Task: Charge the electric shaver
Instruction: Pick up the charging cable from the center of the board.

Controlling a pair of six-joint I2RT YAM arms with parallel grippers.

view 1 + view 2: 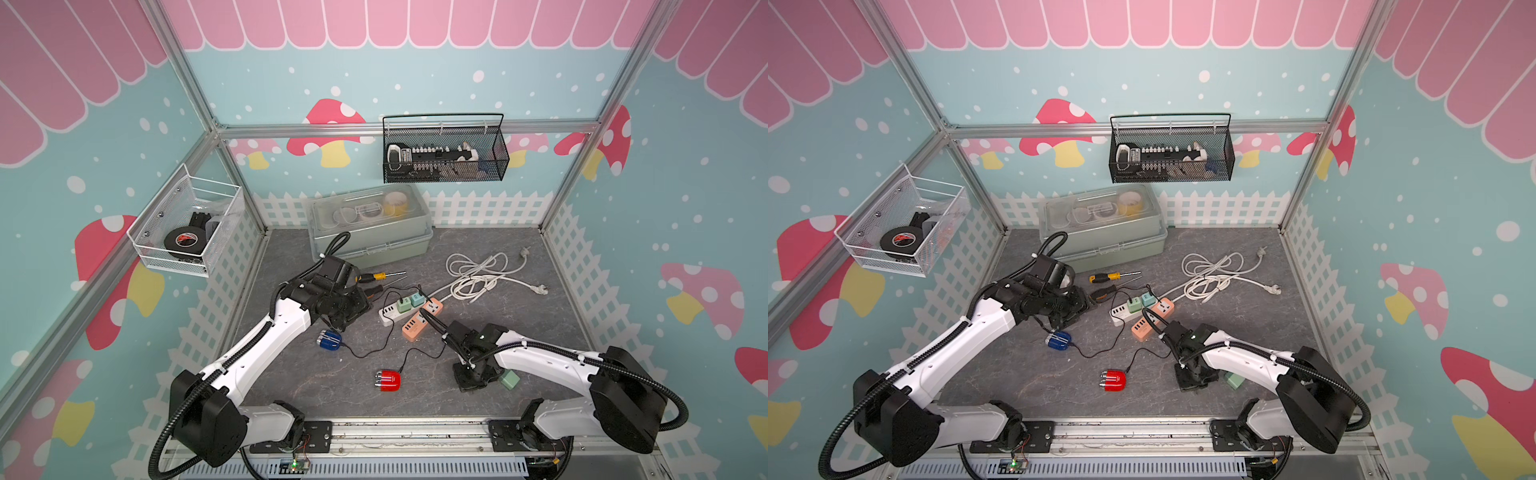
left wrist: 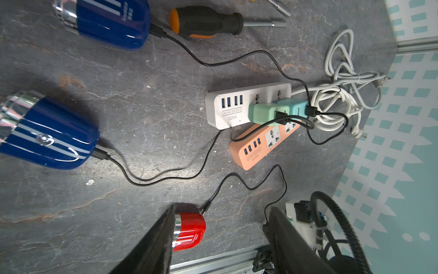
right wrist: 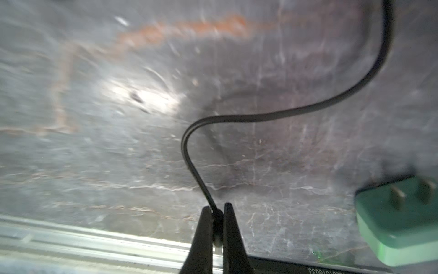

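Here the red shaver point(image 1: 387, 380) lies on the grey, stone-veined desk point(image 1: 291, 374). It is glossy and rounded, with chrome heads. Its thin black cable point(image 3: 260, 117) curves to the right end effector point(image 3: 216, 210), whose jaws are pressed together on the cable's end. A square mint-green adapter point(image 3: 398, 220) lies just beside, two metal prongs showing. A white power strip point(image 1: 388, 313) and an orange power strip point(image 1: 413, 328) lie farther back. The left end effector point(image 2: 220, 211) has its fingers apart and holds nothing, near a blue shaver point(image 1: 330, 340).

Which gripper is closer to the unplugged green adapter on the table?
Right. The right gripper, shut on the black cable, is right beside the green adapter. The left gripper, open, is much farther off, near a blue shaver.
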